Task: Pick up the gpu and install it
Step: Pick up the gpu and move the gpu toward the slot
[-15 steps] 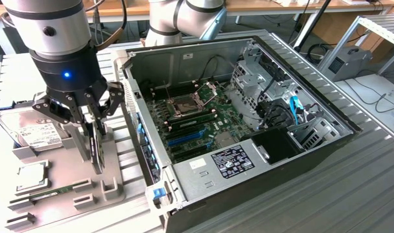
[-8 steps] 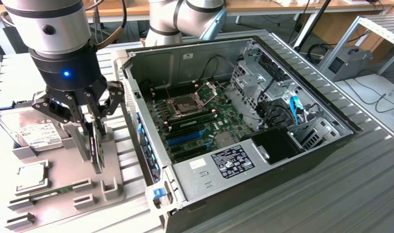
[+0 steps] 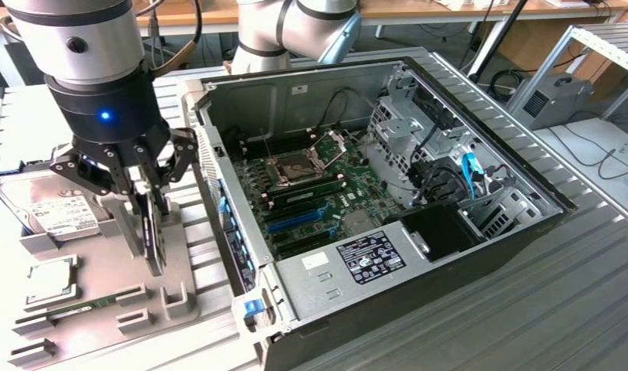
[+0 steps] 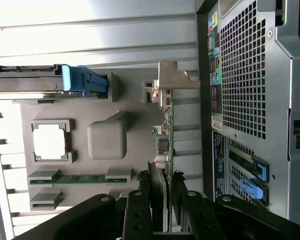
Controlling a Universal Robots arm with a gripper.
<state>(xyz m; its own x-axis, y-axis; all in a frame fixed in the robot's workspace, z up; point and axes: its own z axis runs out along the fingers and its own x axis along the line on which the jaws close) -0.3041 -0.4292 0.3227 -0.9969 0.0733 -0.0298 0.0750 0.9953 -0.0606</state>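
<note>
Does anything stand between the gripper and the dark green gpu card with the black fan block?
Nothing visible does: the black gripper is right at the top edge of the upright dark green gpu card, which it holds above the grey holder tray.

Ribbed metal table (image 3: pixel 582 309) with open computer case (image 3: pixel 283 97) beside grey parts holder (image 3: pixel 103 270).

Exterior view: bright, even illumination; soft shadow within computer case (image 3: pixel 283 100). Blue indicator light (image 3: pixel 106 116) glowing on arm (image 3: pixel 87 46). Wrist view: heavy glare, ribbed surface (image 4: pixel 90 15) and processor (image 4: pixel 49 141) washed out white.
</note>
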